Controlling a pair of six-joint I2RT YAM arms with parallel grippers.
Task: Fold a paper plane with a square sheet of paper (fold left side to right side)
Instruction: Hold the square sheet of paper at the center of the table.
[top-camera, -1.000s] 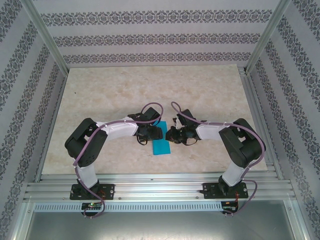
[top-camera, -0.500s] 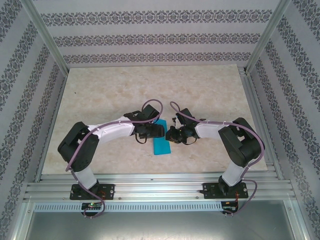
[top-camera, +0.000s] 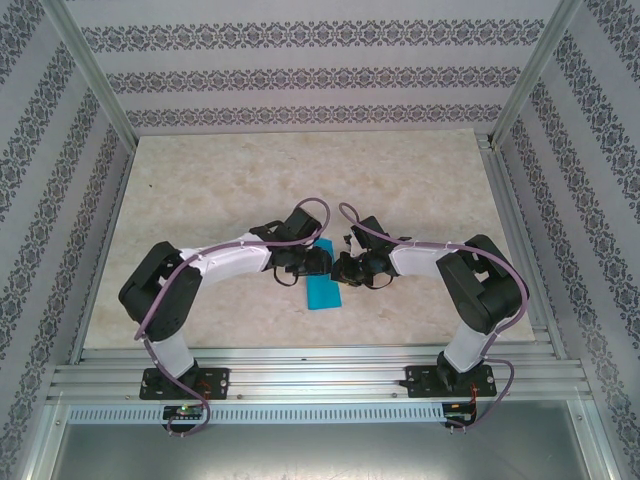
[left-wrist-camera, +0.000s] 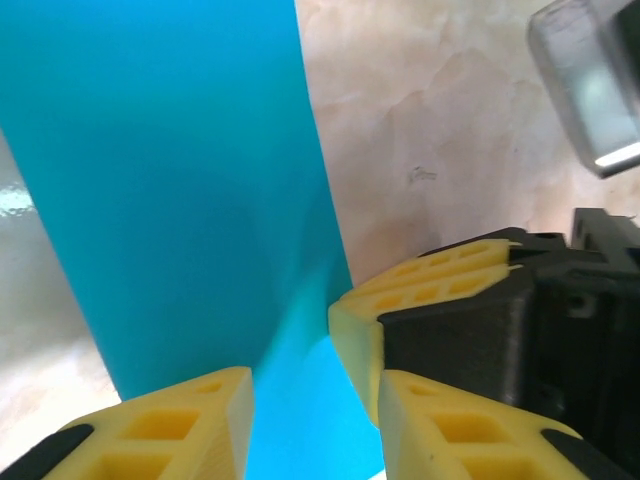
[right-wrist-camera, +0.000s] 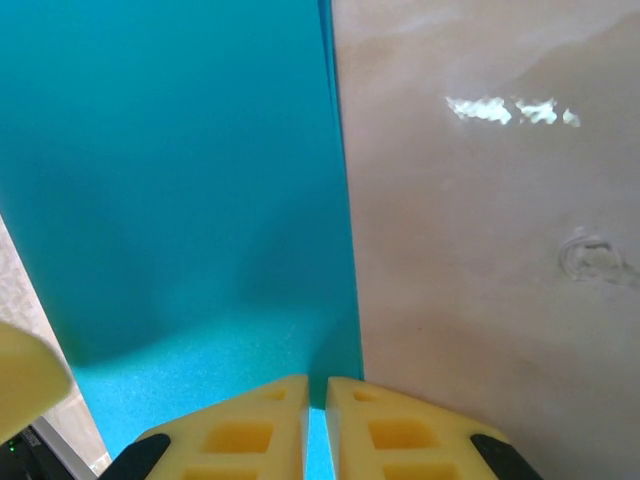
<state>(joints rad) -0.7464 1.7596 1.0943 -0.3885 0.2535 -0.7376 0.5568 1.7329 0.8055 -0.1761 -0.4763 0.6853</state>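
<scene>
Left arm (top-camera: 215, 262) and right arm (top-camera: 440, 262) bent inward, left claw (left-wrist-camera: 315, 400) parted, right claw (right-wrist-camera: 318, 388) pressed together

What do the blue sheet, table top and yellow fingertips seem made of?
Blue sheet: thin matte paper, with a sharp folded edge. Table top: glossy, marble-patterned, perhaps laminate; it mirrors lights. Yellow fingertips: probably moulded plastic or rubber, with hollow cells.

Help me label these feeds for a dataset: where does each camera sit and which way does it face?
Top external: above and behind the arms, looking down at the table; both arms show, bases nearest.
Left wrist: on the left arm, facing down past the left gripper at the paper.
Right wrist: on the right arm, facing down past the right gripper.
Shared: all three see the paper.
</scene>
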